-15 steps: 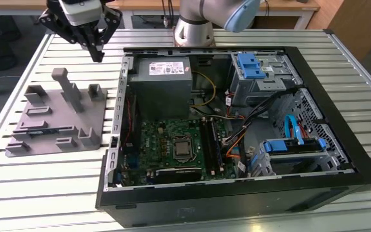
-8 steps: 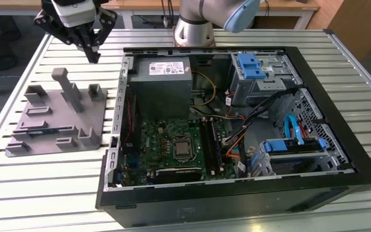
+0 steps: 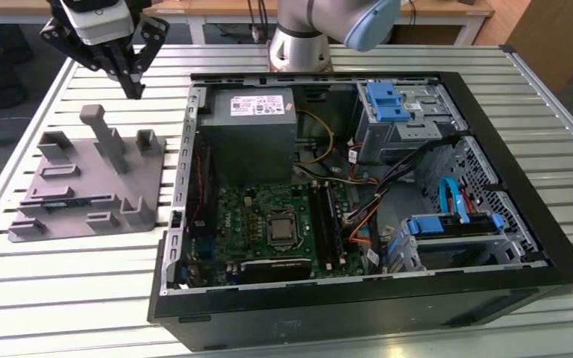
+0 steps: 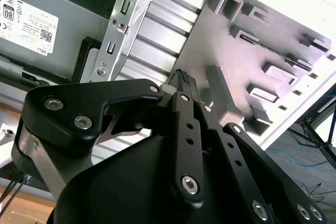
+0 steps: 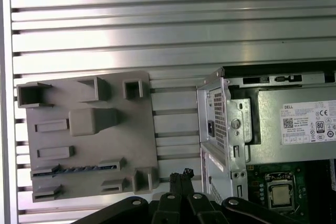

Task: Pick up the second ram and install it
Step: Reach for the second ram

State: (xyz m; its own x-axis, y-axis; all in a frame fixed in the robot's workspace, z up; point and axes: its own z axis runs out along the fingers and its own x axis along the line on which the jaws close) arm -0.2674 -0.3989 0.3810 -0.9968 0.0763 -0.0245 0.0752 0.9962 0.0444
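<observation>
The second ram (image 5: 73, 170) is a thin dark stick lying on edge in a slot of the grey tray (image 5: 139, 135); in the exterior view the ram (image 3: 65, 201) sits low in the tray (image 3: 87, 177) at that view's left. My gripper (image 3: 133, 91) hangs above the table behind the tray, between the tray and the open computer case (image 3: 366, 194). Its fingers are shut together with nothing between them, as both wrist views show (image 5: 181, 174) (image 4: 182, 77). The gripper is well apart from the ram.
The case holds a grey power supply (image 3: 251, 130), a motherboard (image 3: 266, 224) with long black memory slots (image 3: 328, 224), blue drive brackets (image 3: 386, 101) and loose cables. The tray's upright post (image 3: 102, 138) stands off to one side of the gripper. The slatted metal table (image 3: 68, 298) surrounds both.
</observation>
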